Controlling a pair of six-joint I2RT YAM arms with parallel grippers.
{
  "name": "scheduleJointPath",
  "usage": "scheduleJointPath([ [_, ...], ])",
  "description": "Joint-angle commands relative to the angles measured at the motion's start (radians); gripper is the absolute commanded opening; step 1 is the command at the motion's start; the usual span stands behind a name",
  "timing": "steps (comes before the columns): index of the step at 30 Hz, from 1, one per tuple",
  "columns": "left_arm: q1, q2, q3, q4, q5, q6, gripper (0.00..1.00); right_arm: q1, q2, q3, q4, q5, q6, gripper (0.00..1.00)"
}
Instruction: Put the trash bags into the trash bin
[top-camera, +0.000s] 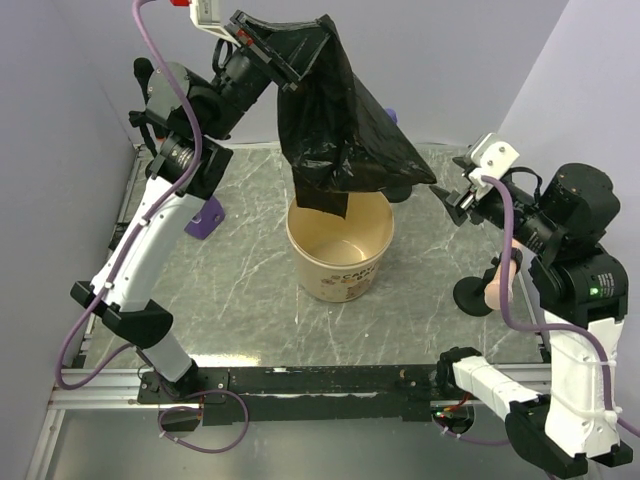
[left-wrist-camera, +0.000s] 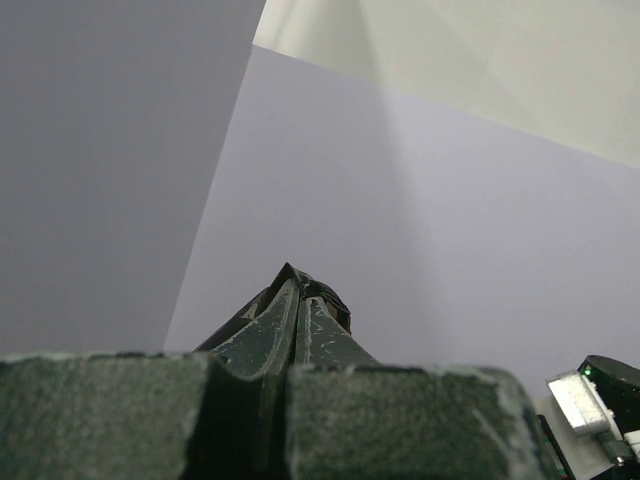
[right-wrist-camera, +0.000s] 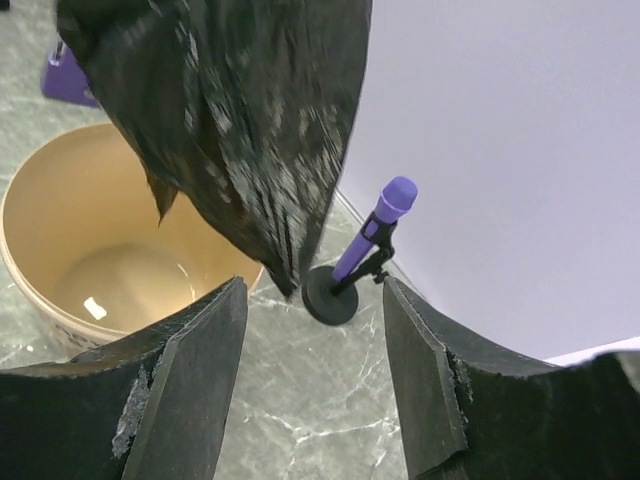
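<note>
Left jaws were clamped shut on the top edge of the trash bag (top-camera: 340, 130), way up above the table (top-camera: 230, 300). The bag hung with its long axis vertical (fanning wider toward the right). Its lowest corner pointed down at the open mouth of the trash bin (top-camera: 335, 275), which stood upright mid-table. Right jaws were spread apart, holding nothing, just beside the bag's lower right corner. 1 purple mic stand (right-wrist-camera: 365, 250) stood beyond the bag.
</note>
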Motion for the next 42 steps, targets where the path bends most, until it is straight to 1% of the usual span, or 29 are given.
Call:
scheduleJointPath([
  [1,-0.006,-0.049,-0.001,0.006,-0.012,0.017,0.01,-0.005,0.003,-0.041,0.055,-0.020,-0.047,0.63],
  [5,-0.004,-0.046,0.002,0.004,-0.010,0.014,0.01,-0.005,0.035,-0.046,0.072,-0.043,-0.083,0.62],
  [12,-0.007,-0.035,0.011,0.004,-0.010,0.015,0.01,-0.005,0.086,-0.025,0.101,-0.087,-0.093,0.57],
  [18,-0.010,-0.033,0.011,0.004,-0.010,0.014,0.01,-0.001,0.086,-0.038,0.107,-0.109,-0.138,0.51],
  [26,-0.013,-0.024,0.015,0.001,-0.007,0.014,0.01,0.004,0.086,-0.035,0.139,-0.077,-0.173,0.40],
  [31,-0.013,-0.030,-0.010,0.006,0.007,0.032,0.01,0.004,0.087,-0.009,0.105,-0.083,-0.199,0.28],
  [32,-0.015,-0.030,-0.022,0.001,0.007,0.038,0.01,0.004,0.089,-0.005,0.096,-0.087,-0.201,0.24],
  [33,-0.013,-0.035,-0.031,-0.002,0.005,0.049,0.01,0.002,0.086,-0.003,0.090,-0.089,-0.198,0.19],
  [35,-0.013,-0.044,-0.065,-0.013,-0.001,0.067,0.01,0.004,0.078,-0.011,0.078,-0.089,-0.189,0.02],
  [36,-0.013,-0.052,-0.079,-0.023,-0.004,0.075,0.01,0.004,0.071,-0.029,0.087,-0.078,-0.172,0.00],
  [41,0.000,-0.113,-0.209,-0.097,-0.038,0.167,0.01,0.002,0.023,-0.118,0.154,0.029,-0.054,0.00],
  [42,0.003,-0.125,-0.228,-0.123,-0.038,0.188,0.01,0.002,0.012,-0.136,0.182,0.060,-0.002,0.00],
])
